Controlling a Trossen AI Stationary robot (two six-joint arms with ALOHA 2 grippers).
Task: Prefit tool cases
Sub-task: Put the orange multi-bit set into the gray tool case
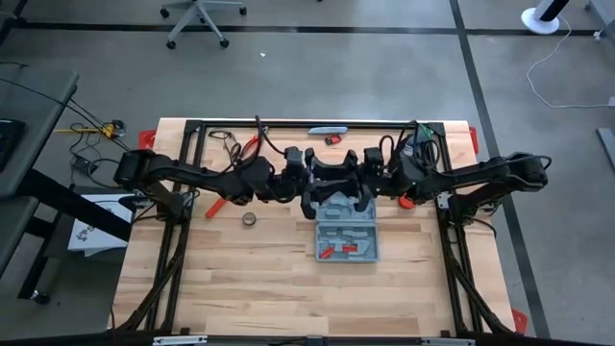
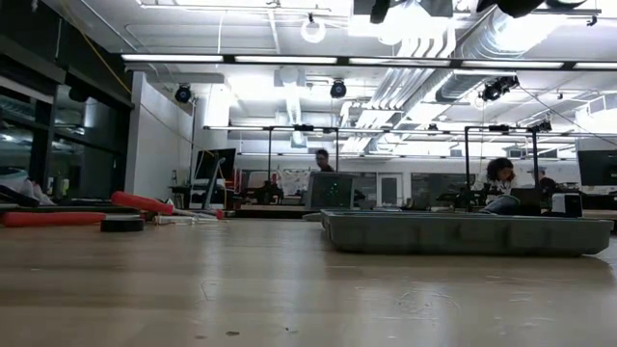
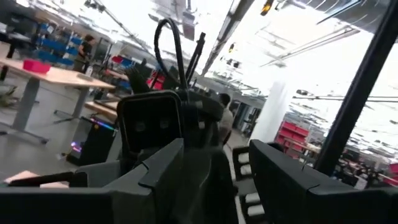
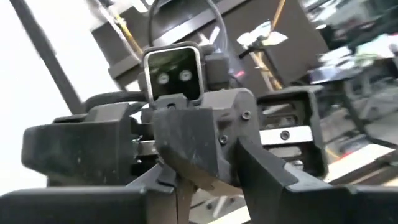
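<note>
High view shows both arms stretched in from the sides, meeting just above the open tool case (image 1: 346, 240) on the counter (image 1: 269, 279). The left gripper (image 1: 309, 181) and right gripper (image 1: 365, 183) face each other over the case's far edge. Each one's jaws are partly open. Two red tools (image 1: 344, 250) lie inside the case.

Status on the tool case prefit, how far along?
Done: the tool case lies open mid-table, with a couple of red pieces seated in its tray. In hand: the left hand and right hand meet over the case's far edge; I can't tell whether either grips anything. Left: red-handled tools lie loose on the table, so the fitting looks unfinished.
</note>
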